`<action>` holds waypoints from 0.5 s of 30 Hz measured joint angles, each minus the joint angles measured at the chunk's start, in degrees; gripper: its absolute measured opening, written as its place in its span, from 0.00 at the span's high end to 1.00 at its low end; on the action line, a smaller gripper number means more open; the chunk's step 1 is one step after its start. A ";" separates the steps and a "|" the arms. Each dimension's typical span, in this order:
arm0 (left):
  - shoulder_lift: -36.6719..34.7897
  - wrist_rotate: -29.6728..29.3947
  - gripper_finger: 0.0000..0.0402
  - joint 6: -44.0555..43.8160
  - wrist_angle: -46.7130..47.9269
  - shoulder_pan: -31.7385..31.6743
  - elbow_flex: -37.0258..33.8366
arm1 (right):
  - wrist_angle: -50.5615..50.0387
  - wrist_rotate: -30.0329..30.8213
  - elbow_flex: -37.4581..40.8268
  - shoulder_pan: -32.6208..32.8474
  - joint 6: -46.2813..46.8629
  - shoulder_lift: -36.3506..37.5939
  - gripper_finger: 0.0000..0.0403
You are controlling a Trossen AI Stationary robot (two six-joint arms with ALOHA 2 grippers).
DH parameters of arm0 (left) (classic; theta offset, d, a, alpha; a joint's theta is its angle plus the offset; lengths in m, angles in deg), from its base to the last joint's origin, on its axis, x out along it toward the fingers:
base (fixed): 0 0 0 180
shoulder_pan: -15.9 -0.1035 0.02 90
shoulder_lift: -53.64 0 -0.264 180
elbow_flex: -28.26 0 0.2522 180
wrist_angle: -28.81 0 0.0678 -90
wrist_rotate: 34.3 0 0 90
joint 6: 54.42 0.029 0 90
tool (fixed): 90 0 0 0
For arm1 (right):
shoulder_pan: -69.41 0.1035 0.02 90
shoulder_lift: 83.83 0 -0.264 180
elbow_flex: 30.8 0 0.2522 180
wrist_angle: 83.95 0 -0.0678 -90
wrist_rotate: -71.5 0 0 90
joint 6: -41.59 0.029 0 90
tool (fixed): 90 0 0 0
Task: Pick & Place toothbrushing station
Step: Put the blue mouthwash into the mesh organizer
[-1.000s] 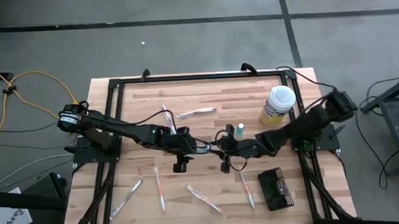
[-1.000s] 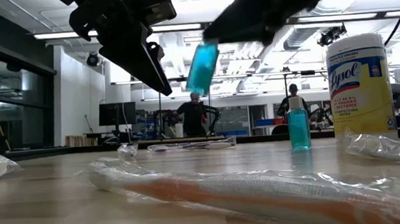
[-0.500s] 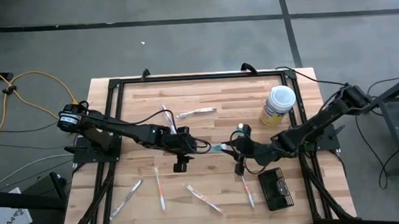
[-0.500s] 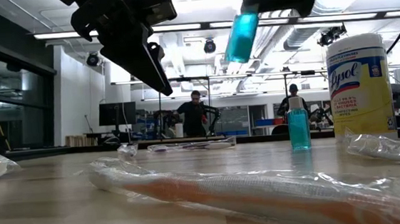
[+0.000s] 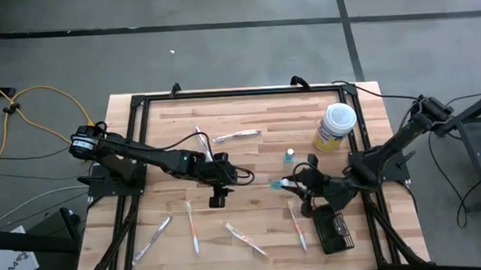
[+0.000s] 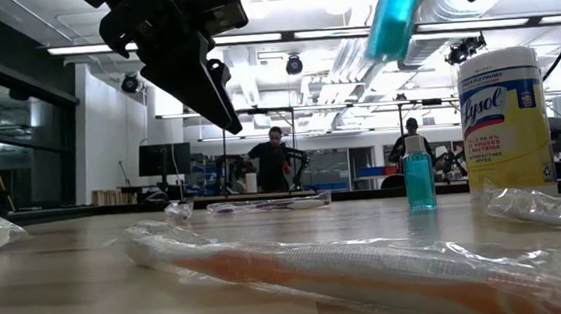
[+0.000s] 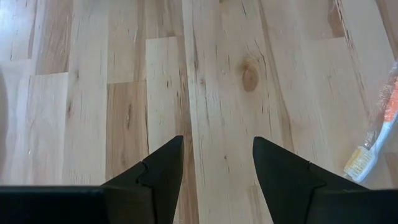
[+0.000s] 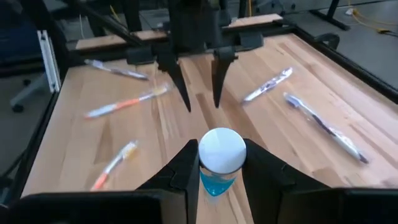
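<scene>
My right gripper (image 5: 296,184) is shut on a small blue bottle with a white cap (image 8: 221,151), held high above the table, to the left of the black wire-mesh basket (image 5: 333,229) and a little farther from the near edge. The bottle also shows in the low view (image 6: 391,20). The basket rests on the table near the right front. My left gripper (image 5: 217,195) hangs open and empty over bare wood at mid-table (image 7: 217,146). My right gripper pinches the bottle between its two fingers (image 8: 186,169), by the white cap (image 8: 215,182). The bottle is lifted clear of the table and tilted, its blue body slanting down away from the fingers (image 6: 384,39).
A second blue bottle (image 5: 289,156) stands by the yellow canister with a white lid (image 5: 334,127) at the back right. Several wrapped toothbrushes lie about, among them one at the back (image 5: 237,135), one at the front (image 5: 247,238) and one beside the basket (image 5: 298,229). People stand in the room behind (image 6: 277,162).
My right gripper has carried the blue bottle from mid-table toward the table's right edge, closer to the basket, keeping it clear of the table and tilted. My left gripper has kept still.
</scene>
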 joint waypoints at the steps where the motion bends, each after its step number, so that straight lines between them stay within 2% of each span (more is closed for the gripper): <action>1: 0.00 0.00 0.53 0.00 -0.02 0.01 0.00 | -0.88 0.20 -0.05 0.44 0.70 0.88 0.79; 9: 0.00 0.00 0.53 0.02 -0.02 0.01 0.00 | -12.02 -0.73 -0.02 4.57 6.94 7.58 0.79; 15: 0.00 0.02 0.53 0.04 -0.02 0.01 0.00 | -14.49 -5.56 -0.02 8.13 2.48 11.23 0.79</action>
